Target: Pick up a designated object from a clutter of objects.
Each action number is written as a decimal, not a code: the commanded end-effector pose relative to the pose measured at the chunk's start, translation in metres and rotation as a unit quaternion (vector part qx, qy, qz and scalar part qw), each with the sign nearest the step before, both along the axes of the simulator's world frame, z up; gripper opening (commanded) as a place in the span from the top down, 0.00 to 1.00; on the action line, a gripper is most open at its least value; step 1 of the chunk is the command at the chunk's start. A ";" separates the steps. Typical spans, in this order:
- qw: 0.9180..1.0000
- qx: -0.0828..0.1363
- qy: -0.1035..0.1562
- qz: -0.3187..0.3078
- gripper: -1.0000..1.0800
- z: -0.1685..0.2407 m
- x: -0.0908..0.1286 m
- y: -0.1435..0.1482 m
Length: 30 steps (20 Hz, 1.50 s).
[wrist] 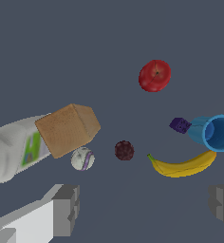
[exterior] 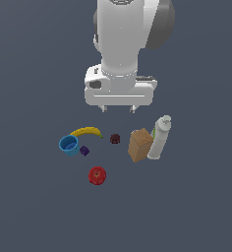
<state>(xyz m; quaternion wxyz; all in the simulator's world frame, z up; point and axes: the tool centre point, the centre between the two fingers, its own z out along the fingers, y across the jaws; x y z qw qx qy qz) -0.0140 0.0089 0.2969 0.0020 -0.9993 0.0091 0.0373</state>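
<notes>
The designated object, a small whitish-grey ball (wrist: 82, 158) with darker marks, lies beside the brown box (wrist: 66, 129) in the wrist view; only a sliver of it shows behind the box in the exterior view. My gripper (exterior: 119, 109) hangs open and empty above the clutter, behind the dark red lump (exterior: 115, 139). In the wrist view the gripper (wrist: 144, 206) stands wide open, its fingers (wrist: 66, 209) apart from everything. The clutter: a yellow banana (exterior: 87, 131), a blue cup (exterior: 69, 145), a purple cube (exterior: 84, 150), a red apple (exterior: 97, 175), the brown box (exterior: 140, 144) and a white bottle (exterior: 159, 138).
The dark grey floor (exterior: 187, 211) spreads around the group. The white bottle (wrist: 14, 149) stands close against the box. The dark red lump (wrist: 124, 150) lies a short way from the ball, with the banana (wrist: 182, 166), cup (wrist: 217, 133), cube (wrist: 180, 125) and apple (wrist: 154, 75) beyond.
</notes>
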 end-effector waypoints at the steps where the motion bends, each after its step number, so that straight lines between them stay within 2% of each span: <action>1: 1.000 0.000 0.000 0.000 0.04 0.000 0.000 0.000; 11: 1.000 -0.009 0.004 -0.018 0.04 -0.004 0.001 -0.011; 17: 1.000 -0.008 0.003 -0.007 0.04 -0.008 0.001 -0.008; 25: 0.998 -0.008 -0.002 0.055 0.04 -0.037 -0.001 0.006; 30: 0.992 -0.007 -0.006 0.123 0.04 -0.067 -0.005 0.021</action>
